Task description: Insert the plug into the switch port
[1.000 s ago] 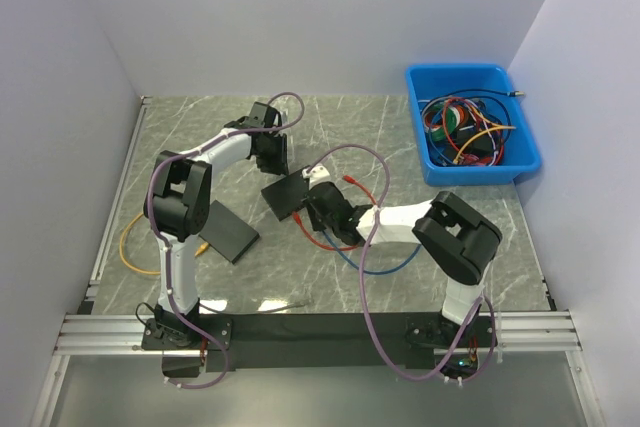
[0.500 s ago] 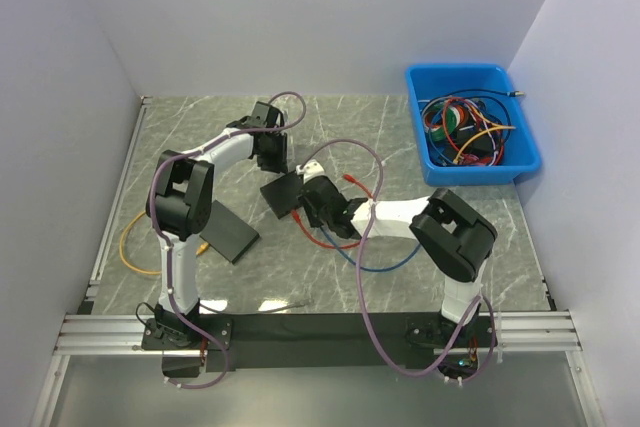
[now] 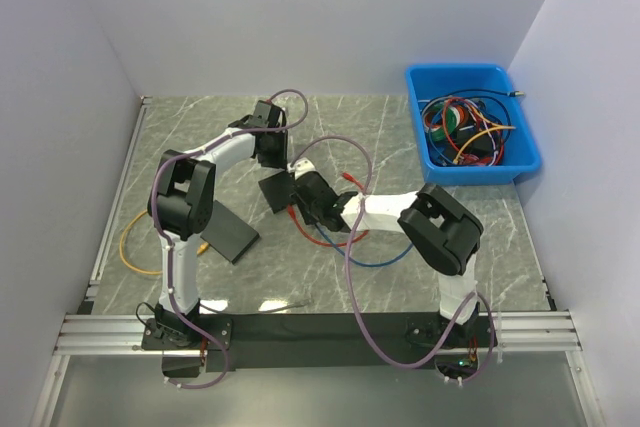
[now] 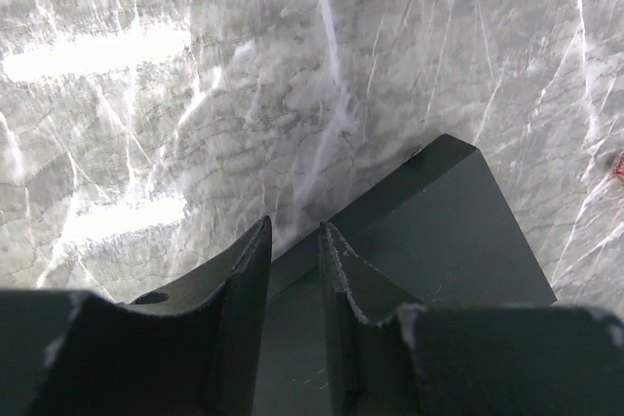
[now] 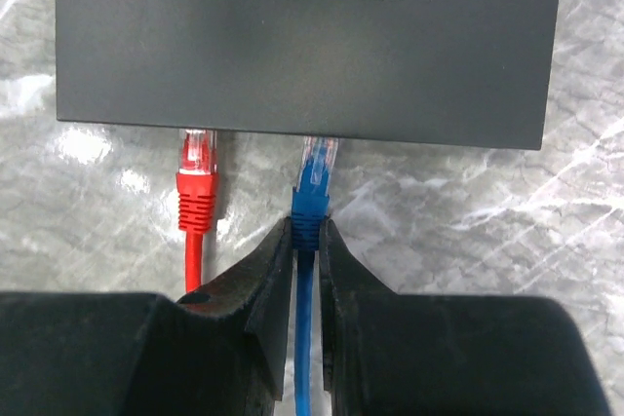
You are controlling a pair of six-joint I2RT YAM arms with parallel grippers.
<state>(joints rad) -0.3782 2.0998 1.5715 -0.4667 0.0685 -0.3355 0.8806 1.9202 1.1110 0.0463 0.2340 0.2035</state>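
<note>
Within the last second the right arm had pushed toward the far-left corner, carrying the right pincer, clamped on the blue plug, up to the mid-counter switch: tip at a port, probably not seated. The left pincer stood a sliver open over the switch; grip unclear. Its lid read TP-LINK.

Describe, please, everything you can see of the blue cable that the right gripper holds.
The blue cable ends in a clear plastic plug with a ribbed blue boot behind it. The right gripper is shut on that boot. The plug's tip reaches the near edge of the black switch, beside the plug of a red cable; how deep it sits is hidden.
</note>
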